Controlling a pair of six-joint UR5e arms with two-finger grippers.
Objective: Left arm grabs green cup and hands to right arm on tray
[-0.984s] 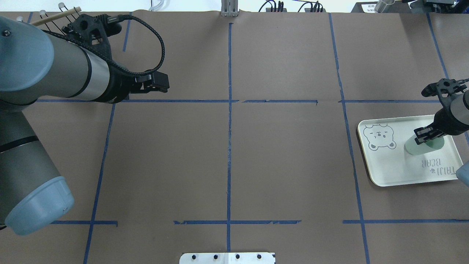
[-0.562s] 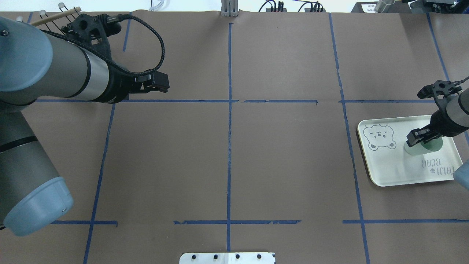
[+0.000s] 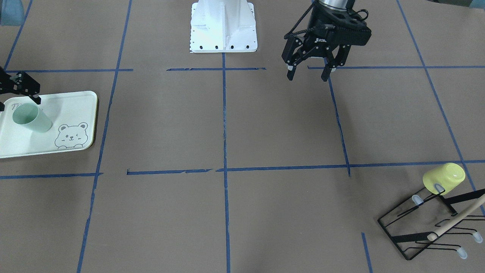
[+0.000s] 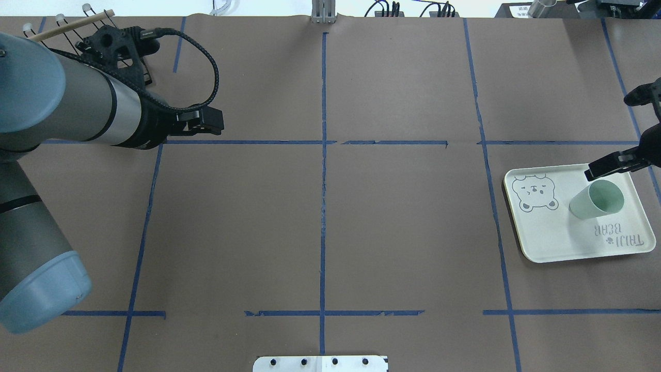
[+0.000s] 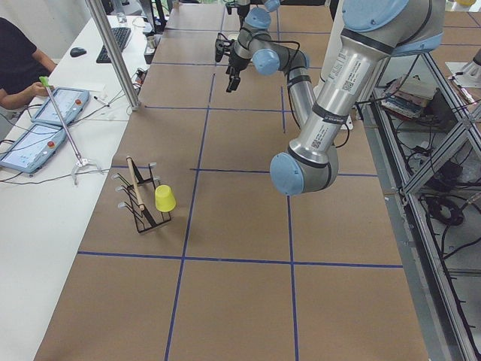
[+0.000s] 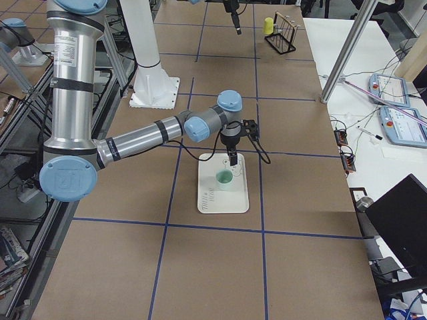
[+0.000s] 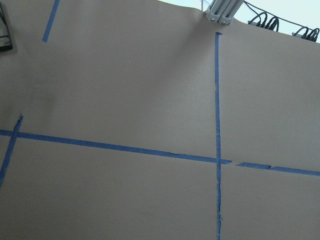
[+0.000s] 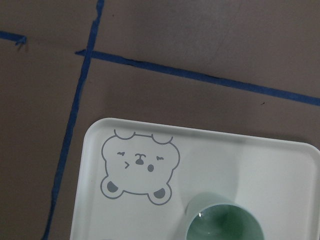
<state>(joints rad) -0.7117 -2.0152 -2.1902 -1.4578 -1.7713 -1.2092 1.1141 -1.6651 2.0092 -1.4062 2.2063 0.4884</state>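
Observation:
The green cup stands upright and free on the tray, mouth up, to the right of the bear drawing. It also shows in the front view and at the bottom of the right wrist view. My right gripper is open and empty, just above and behind the cup, apart from it. One finger shows at the overhead view's right edge. My left gripper is open and empty, far off over bare table on the other side.
A yellow cup hangs on a black wire rack with a wooden rod at the table's far left corner. The robot's white base is at the middle. Blue tape lines cross the brown table.
My right gripper let go of the green cup and rose back from it toward the right edge; the cup stays on the tray. My left arm drew back slightly.

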